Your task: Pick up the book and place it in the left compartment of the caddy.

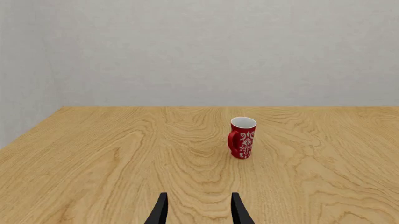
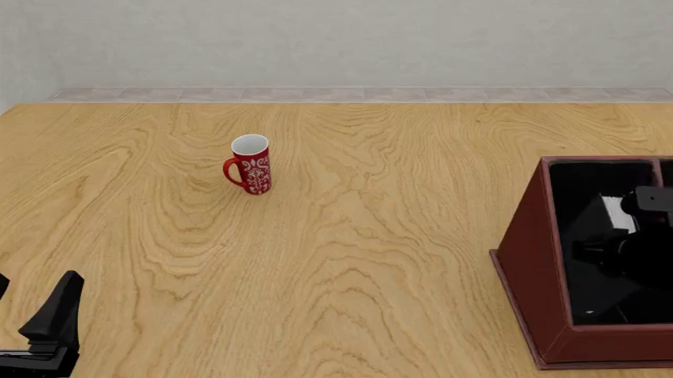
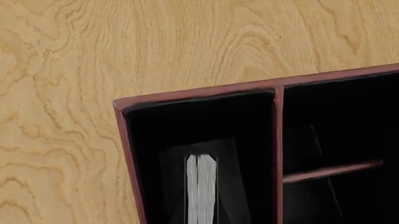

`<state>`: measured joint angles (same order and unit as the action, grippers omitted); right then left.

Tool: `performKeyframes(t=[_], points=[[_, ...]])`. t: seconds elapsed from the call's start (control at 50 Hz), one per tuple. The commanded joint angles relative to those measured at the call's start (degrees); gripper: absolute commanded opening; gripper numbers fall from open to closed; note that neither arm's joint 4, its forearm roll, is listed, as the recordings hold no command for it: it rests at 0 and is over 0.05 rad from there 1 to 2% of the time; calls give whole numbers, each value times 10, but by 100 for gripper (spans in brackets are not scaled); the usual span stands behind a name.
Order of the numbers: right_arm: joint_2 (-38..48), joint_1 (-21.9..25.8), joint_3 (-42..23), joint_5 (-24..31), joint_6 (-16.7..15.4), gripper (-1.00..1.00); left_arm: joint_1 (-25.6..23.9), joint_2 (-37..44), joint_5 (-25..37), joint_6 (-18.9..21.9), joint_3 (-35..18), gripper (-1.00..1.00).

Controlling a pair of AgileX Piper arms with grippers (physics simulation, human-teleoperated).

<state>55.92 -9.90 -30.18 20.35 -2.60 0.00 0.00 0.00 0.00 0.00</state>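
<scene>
One book (image 3: 201, 189) stands inside the left compartment (image 3: 187, 135) of the caddy (image 2: 531, 272), its white page edge facing up. The right claw (image 2: 631, 236) hangs dark above this compartment, and whether it is open or closed cannot be told. The left claw (image 1: 198, 208) is open and holds nothing, low over the table (image 2: 368, 236). A red mug (image 2: 250, 164) stands upright, well apart from the caddy.

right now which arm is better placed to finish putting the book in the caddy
Right: its arm is over the caddy, and its wrist view shows the book in the left compartment. The left pincer faces the mug.
</scene>
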Motion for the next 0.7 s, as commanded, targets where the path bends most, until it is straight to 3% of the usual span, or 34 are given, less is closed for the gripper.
performKeyframes(t=[0.02, 0.7], points=[[10, -8, 7, -20, 11, -100, 0, 0, 0, 0, 0, 100], [35, -26, 32, -56, 4, -100, 0, 0, 0, 0, 0, 100]])
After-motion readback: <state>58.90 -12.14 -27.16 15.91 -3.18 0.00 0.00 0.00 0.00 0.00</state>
